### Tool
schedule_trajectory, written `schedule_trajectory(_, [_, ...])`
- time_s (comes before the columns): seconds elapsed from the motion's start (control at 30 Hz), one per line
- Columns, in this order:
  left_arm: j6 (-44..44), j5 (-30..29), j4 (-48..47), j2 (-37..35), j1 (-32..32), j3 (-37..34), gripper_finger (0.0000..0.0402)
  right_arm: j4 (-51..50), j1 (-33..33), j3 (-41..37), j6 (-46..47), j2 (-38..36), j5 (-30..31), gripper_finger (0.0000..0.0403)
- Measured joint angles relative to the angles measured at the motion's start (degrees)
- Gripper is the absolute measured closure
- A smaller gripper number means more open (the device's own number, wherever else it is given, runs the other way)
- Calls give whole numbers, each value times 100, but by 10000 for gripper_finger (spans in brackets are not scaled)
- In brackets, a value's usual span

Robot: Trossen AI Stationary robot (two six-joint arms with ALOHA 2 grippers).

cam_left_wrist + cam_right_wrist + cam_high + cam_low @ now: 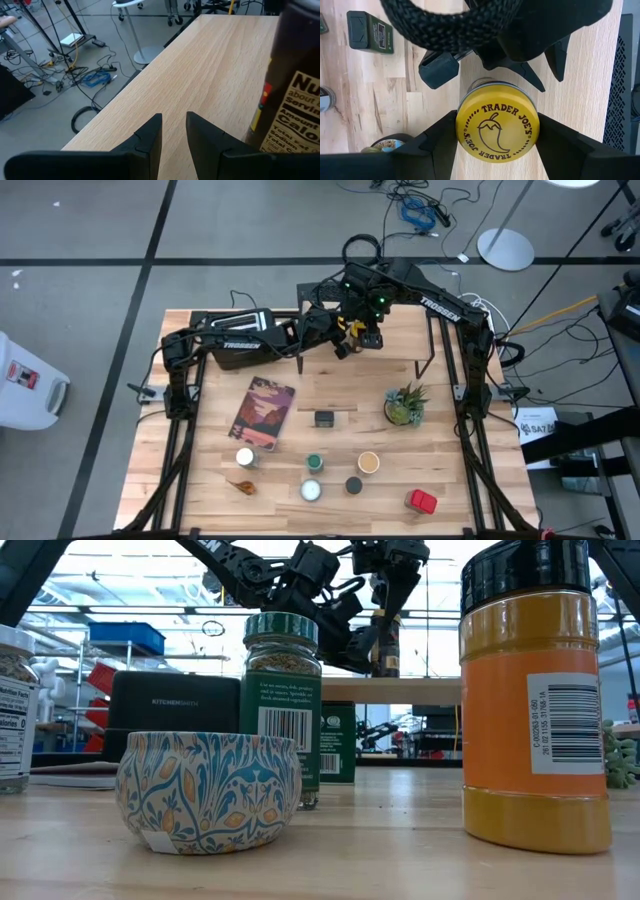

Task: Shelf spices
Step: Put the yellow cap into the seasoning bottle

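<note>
Start at your left: the toaster [235, 340] sits at the back of the table, and the left gripper [335, 340] reaches past it over the shelf [400, 345]. Its fingers [150, 145] stand close together with only a slim gap and nothing between them, hovering above the bare wooden top just beside the dark jar [290, 95].

Just to the right, the right gripper [496, 129] comes down from above with its fingers on either side of that jar's yellow lid [496, 127]. It is the yellow-topped jar [357, 332], standing upright on the shelf, and the fingers appear to touch the lid on both sides.

Judge the jar as light and rigid, likely glass with a smooth metal cap, so it may slip or chip if knocked. The lid is round and slick; hold it across its widest part and squarely, or lower on the body if you need a steadier hold.

Further forward on the table, going left to right, wait the rest of the spices: a white-topped jar [245, 457], a green-topped jar [315, 463], a patterned tin [312, 490], a black-topped jar [353, 485], a tan-topped jar [369, 463] and a red-topped jar [421, 501]. The book [262, 412] and plant [404, 405] stay put.
</note>
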Motion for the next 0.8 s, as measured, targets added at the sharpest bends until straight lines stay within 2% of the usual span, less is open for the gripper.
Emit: schedule_trajectory(0.8, [-20, 29, 2, 0, 0, 0, 304, 26, 55, 7, -24, -7, -17, 179])
